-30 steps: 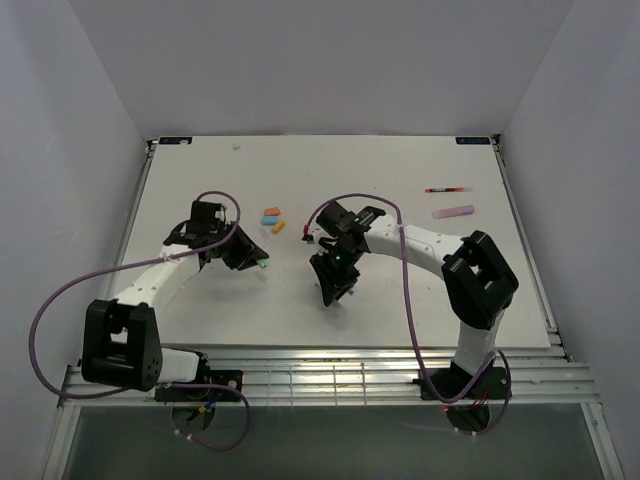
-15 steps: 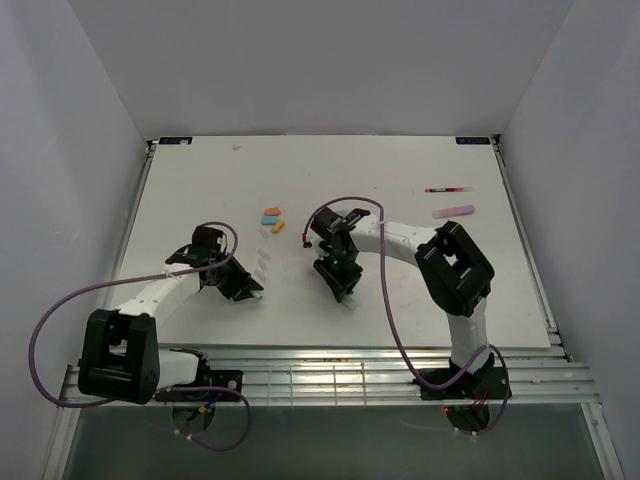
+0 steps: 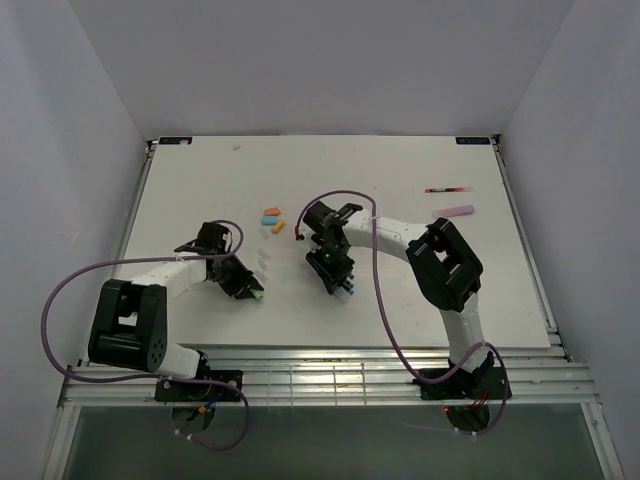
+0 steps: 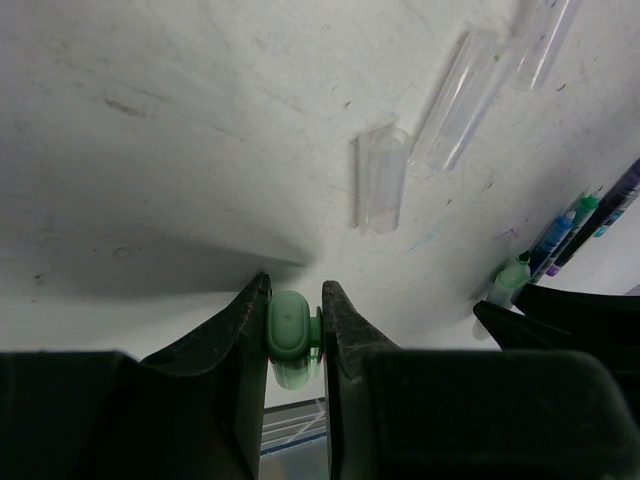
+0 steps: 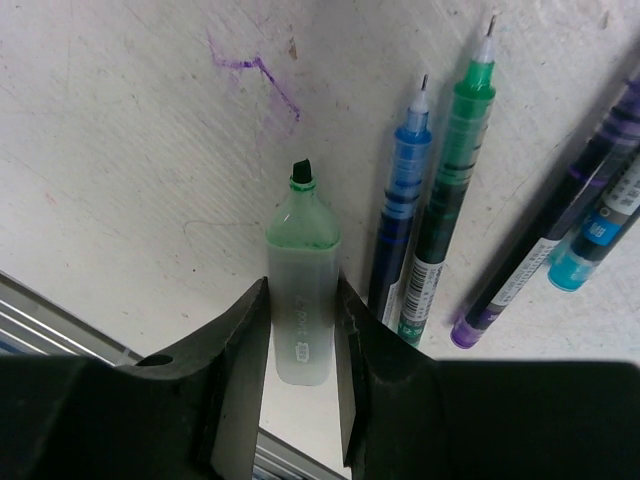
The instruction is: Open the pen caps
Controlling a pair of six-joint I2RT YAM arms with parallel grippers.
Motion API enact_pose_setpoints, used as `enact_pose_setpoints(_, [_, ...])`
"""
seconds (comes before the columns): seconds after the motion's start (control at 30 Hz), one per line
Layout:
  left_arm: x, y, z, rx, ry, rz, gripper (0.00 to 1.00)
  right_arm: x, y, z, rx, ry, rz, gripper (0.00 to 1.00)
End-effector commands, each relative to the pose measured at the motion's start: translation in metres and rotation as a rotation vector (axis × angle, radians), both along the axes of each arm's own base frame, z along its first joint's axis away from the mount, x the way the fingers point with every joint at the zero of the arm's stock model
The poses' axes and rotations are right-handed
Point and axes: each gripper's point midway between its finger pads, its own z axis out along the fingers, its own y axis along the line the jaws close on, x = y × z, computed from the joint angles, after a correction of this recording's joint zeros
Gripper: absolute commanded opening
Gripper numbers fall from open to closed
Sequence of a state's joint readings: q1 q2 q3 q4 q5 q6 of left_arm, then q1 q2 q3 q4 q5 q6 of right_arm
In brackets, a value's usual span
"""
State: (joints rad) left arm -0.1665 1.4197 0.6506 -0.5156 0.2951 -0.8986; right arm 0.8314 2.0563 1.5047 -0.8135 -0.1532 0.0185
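Two robot arms reach low over a white desk (image 3: 200,180). The left jaws pinch a green highlighter cap (image 4: 290,330), bottom centre of the left wrist view. The right jaws clamp the uncapped green highlighter (image 5: 301,240), beside a thin blue pen (image 5: 402,220). In the overhead view, an orange cap (image 3: 271,211) and a blue cap (image 3: 270,220) lie loose, centre frame.

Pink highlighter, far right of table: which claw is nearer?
Right. The right claw, gripping the green highlighter, is left of the pink highlighter, toward the bases; the left claw, holding a green cap, is farther left.
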Motion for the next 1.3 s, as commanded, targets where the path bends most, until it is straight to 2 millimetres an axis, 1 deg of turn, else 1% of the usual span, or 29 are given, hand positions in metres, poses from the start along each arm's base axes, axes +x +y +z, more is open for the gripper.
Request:
enact_pose_setpoints(0.0, [0.023,0.001,0.006,0.025,-0.066,-0.012,0.27,0.01,-0.005,-0.009,-0.049,-0.039,0.005,0.14])
enact_pose_setpoints(0.07, [0.024,0.001,0.001,0.031,-0.049,-0.013,0.29,0.012,-0.008,-0.012,-0.057,-0.049,0.032,0.18])
enact_pose_setpoints(0.13, [0.028,0.002,0.002,0.036,-0.053,-0.017,0.31,0.01,-0.01,-0.014,-0.064,-0.049,0.047,0.21])
enact_pose_setpoints(0.23, [0.031,0.002,0.002,0.044,-0.056,-0.019,0.37,0.012,-0.011,-0.014,-0.063,-0.055,0.054,0.27])
enact_pose_setpoints(0.27, [0.033,0.003,0.002,0.046,-0.06,-0.016,0.4,0.012,-0.01,-0.013,-0.061,-0.058,0.057,0.3])
enact_pose_setpoints(0.37, [0.035,0.002,0.004,0.047,-0.067,-0.02,0.44,0.014,-0.007,-0.009,-0.047,-0.063,0.055,0.36])
enact_pose_setpoints(0.57, [0.034,0.004,0.005,0.057,-0.07,-0.021,0.52,0.02,-0.001,0.002,-0.034,-0.084,0.035,0.41])
enact_pose_setpoints(0.67, [0.035,0.004,0.01,0.055,-0.089,-0.023,0.54,0.027,0.004,0.018,-0.014,-0.119,0.016,0.44])
enact_pose_setpoints(0.7, [0.035,0.004,0.012,0.052,-0.097,-0.024,0.54,0.033,0.008,0.03,0.005,-0.146,0.004,0.45])
enact_pose_setpoints(0.77, [0.035,0.003,0.02,0.042,-0.121,-0.025,0.55,0.039,0.01,0.044,0.012,-0.177,-0.03,0.47])
enact_pose_setpoints(0.8, [0.036,0.003,0.024,0.041,-0.137,-0.029,0.55,0.048,0.015,0.055,0.036,-0.2,-0.06,0.48])
enact_pose_setpoints(0.83, [0.037,0.003,0.028,0.041,-0.154,-0.034,0.55,0.052,0.017,0.063,0.049,-0.211,-0.077,0.5])
enact_pose_setpoints(0.87, [0.039,0.002,0.037,0.038,-0.192,-0.041,0.55,0.056,0.016,0.07,0.055,-0.214,-0.097,0.51])
enact_pose_setpoints(0.9, [0.041,0.003,0.043,0.039,-0.217,-0.045,0.55,0.065,0.013,0.077,0.065,-0.219,-0.129,0.52])
enact_pose_setpoints(0.93, [0.042,0.004,0.048,0.043,-0.237,-0.051,0.55,0.075,0.018,0.092,0.097,-0.236,-0.167,0.52])
enact_pose_setpoints(0.97, [0.043,0.004,0.052,0.044,-0.252,-0.053,0.55,0.081,0.018,0.099,0.117,-0.233,-0.192,0.54])
enact_pose_setpoints(1.0, [0.044,0.003,0.058,0.04,-0.269,-0.056,0.55,0.092,0.009,0.106,0.126,-0.231,-0.24,0.54])
enact_pose_setpoints(1.07, [0.045,0.0,0.064,0.024,-0.289,-0.058,0.55,0.11,0.003,0.12,0.161,-0.232,-0.34,0.55])
enact_pose_setpoints(1.1, [0.046,0.0,0.069,0.016,-0.307,-0.056,0.56,0.127,-0.013,0.125,0.172,-0.236,-0.415,0.56])
enact_pose_setpoints(1.17, [0.048,-0.003,0.074,0.001,-0.333,-0.06,0.56,0.146,-0.034,0.133,0.181,-0.242,-0.552,0.57])
enact_pose_setpoints(1.2, [0.049,-0.004,0.077,-0.006,-0.344,-0.061,0.56,0.164,-0.059,0.135,0.178,-0.248,-0.642,0.57])
enact_pose_setpoints(1.23, [0.05,-0.005,0.079,-0.01,-0.355,-0.065,0.56,0.174,-0.071,0.137,0.182,-0.255,-0.7,0.57])
enact_pose_setpoints(1.27, [0.052,-0.005,0.082,-0.012,-0.368,-0.072,0.56,0.185,-0.086,0.138,0.178,-0.259,-0.798,0.58])
